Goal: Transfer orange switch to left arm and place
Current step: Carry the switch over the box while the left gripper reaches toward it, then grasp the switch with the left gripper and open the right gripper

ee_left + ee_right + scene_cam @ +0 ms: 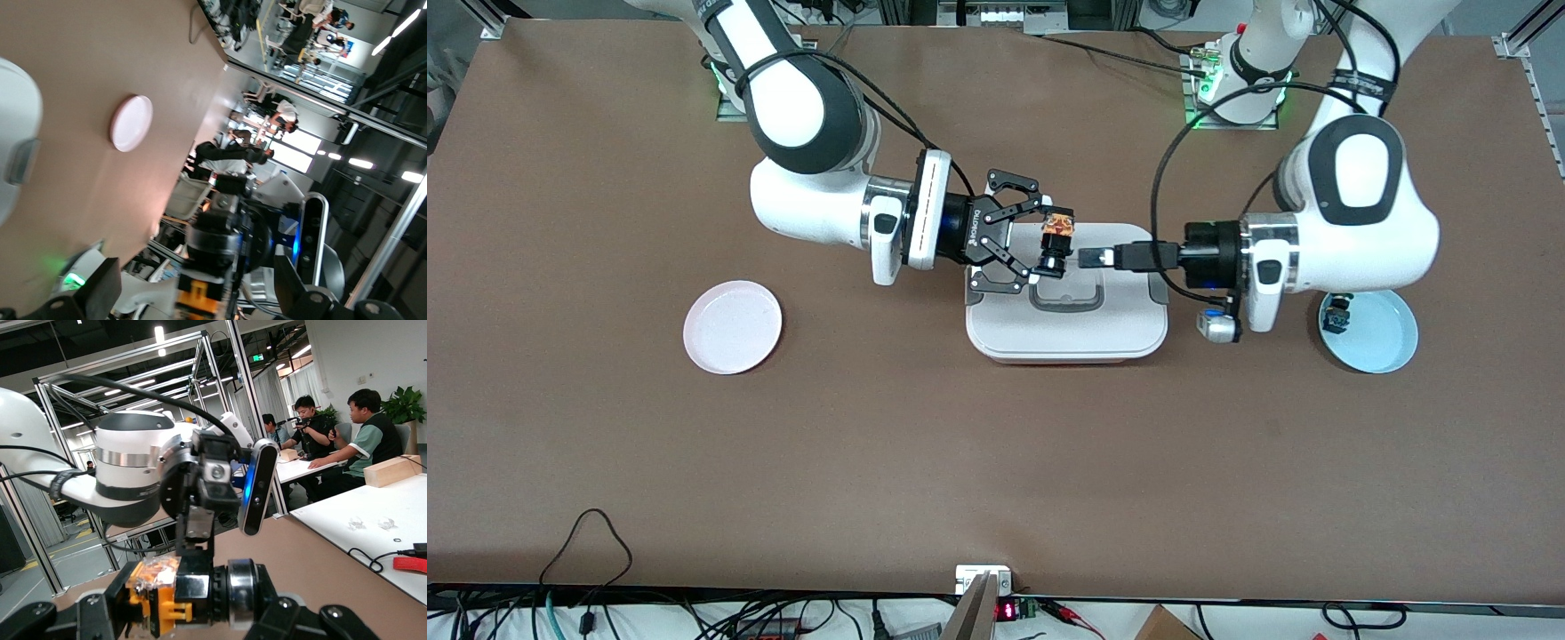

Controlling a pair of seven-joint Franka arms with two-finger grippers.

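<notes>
Front view: shows the orange switch (pixel 1059 236) up in the air, over the edge of the box (pixel 1067 333) that lies farther from the front camera, just above the grey-rimmed recessed handle. Tiny and cylindrical, black in the body, with an orange cap at one end and orange marks along the side. Lies on its side, cap turned toward the robots' bases. Looks the same in the right wrist view: orange block at one end, black barrel and a shiny ring at the other.

Flanked by the left gripper (pixel 1087 258), reaching in from the left arm's end of the table and seen edge-on, open and not clenched on it. Gripped by the right gripper (pixel 1043 234), also over the box, spread wide with a fingertip pressed onto each end of the switch.

Elsewhere on the table: a pink plate (pixel 732 327) toward the right arm's end, and a blue plate (pixel 1383 342) toward the left arm's end, partly under that arm, carrying a blue-green and black switch (pixel 1338 313).
</notes>
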